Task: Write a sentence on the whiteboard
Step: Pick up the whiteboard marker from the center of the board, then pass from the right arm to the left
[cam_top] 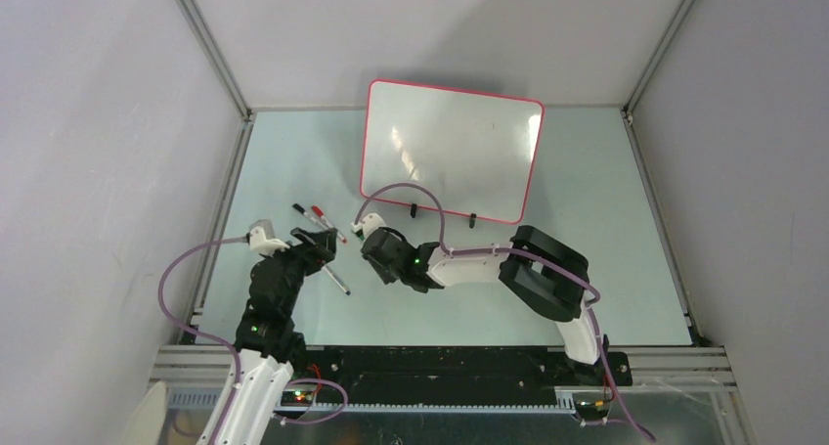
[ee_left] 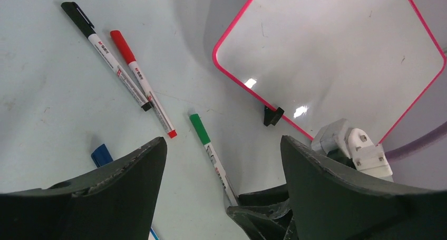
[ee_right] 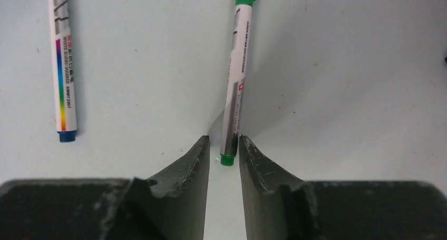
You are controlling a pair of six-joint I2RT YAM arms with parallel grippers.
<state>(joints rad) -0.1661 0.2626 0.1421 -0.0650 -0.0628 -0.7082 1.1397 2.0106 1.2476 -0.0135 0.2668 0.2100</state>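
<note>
The whiteboard (cam_top: 450, 152) stands at the far middle of the table (cam_top: 587, 269) on two small black feet (cam_top: 414, 210). It leans back, and its thin red-pink rim frames a glossy white face that carries patches of glare. The left wrist view shows the same board (ee_left: 327, 55) with one foot (ee_left: 272, 115) at its lower edge.

Just in front of the board's left corner lies the green marker (ee_right: 237, 76), capped, with the cap end pointing toward the board. The right gripper (ee_right: 223, 145) is set low over the marker's tail end. Its jaws are narrowed to a slim gap, and the green end plug sits between the fingertips. One finger appears to meet the barrel and a sliver of table shows beside the other – whether the grip is firm cannot be told.

The left gripper (ee_left: 222, 140) hovers just to the left of the right one, jaws spread wide apart. The green marker (ee_left: 211, 150) and the right gripper's fingers show through that gap.

Three more markers lie on the table to the left:
- black marker (ee_left: 105, 55) and red marker (ee_left: 142, 84) – side by side, nearly parallel (caps pointing away from the arms);
- blue marker (ee_right: 63, 66) – nearer the arm bases, beside the green one but apart from it.
</note>
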